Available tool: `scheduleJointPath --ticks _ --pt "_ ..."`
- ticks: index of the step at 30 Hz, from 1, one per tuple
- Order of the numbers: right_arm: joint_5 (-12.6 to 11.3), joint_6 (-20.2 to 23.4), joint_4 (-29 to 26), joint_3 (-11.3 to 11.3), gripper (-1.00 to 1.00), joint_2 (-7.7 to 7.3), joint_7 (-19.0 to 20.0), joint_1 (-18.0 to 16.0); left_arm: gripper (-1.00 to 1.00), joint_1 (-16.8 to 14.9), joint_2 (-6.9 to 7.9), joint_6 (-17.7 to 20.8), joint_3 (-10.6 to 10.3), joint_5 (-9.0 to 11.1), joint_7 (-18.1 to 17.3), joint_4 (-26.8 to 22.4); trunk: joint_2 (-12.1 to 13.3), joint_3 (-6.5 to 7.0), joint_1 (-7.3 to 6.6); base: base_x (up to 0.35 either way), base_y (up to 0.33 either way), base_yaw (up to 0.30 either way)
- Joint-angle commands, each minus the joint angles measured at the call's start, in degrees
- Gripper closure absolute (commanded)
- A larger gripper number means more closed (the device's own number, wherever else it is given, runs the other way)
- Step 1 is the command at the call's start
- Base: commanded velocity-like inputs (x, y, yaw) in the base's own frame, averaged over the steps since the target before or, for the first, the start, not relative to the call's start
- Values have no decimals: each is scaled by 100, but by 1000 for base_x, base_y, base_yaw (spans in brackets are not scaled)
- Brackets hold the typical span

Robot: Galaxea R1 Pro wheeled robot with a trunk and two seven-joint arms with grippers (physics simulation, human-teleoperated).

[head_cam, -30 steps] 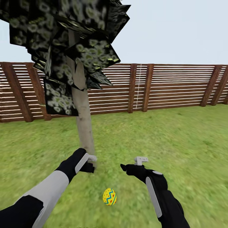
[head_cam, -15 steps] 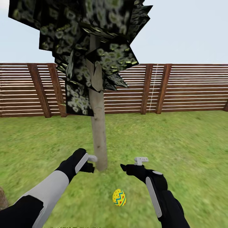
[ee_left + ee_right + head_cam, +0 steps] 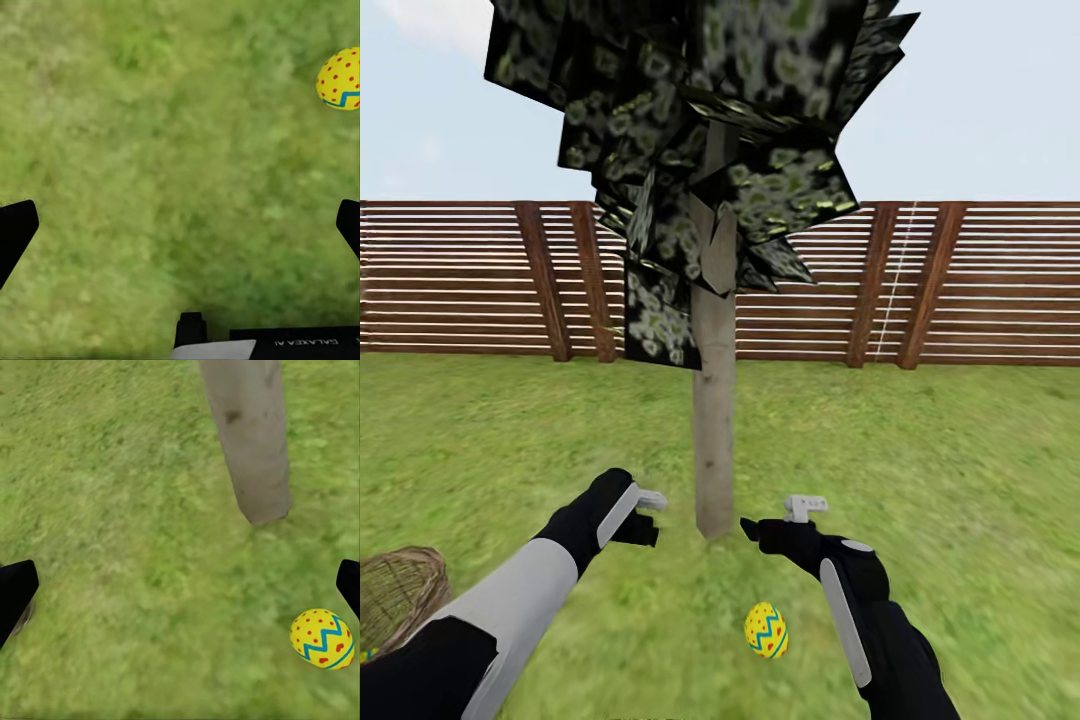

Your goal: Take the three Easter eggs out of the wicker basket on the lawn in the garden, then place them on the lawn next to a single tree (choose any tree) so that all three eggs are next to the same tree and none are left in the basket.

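Observation:
A yellow Easter egg with blue zigzags and red dots (image 3: 765, 630) (image 3: 341, 79) (image 3: 322, 639) lies on the lawn (image 3: 960, 470), a short way in front of the tree's pale trunk (image 3: 713, 440) (image 3: 251, 442). The rim of the wicker basket (image 3: 395, 595) shows at the lower left edge of the head view, partly behind my left arm; its inside is hidden. My left gripper (image 3: 650, 515) (image 3: 180, 225) hovers open over bare grass left of the trunk. On the trunk's right, my right gripper (image 3: 778, 515) (image 3: 180, 585) is open too, above the egg, holding nothing.
A brown slatted fence (image 3: 460, 280) closes off the garden behind the tree. Dark blotched foliage (image 3: 700, 120) hangs above the trunk, well over arm height. Open grass stretches to the right and left of the tree.
The camera has turned left: tree, egg and fence have slid right in the picture, and the basket has come into sight at lower left. Both arms keep the same pose.

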Motion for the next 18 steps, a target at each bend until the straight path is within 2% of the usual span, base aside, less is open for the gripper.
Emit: scheduleJointPath --ticks 1,18 --pt "-53 31 -8 -5 -100 0 -16 -2 -100 -6 2 11 -27 59 51 -2 38 9 -23 0 0 277" --pt "-46 29 3 9 -100 0 -18 -2 -100 -6 2 11 -27 59 51 -1 720 267 -396 0 0 268"
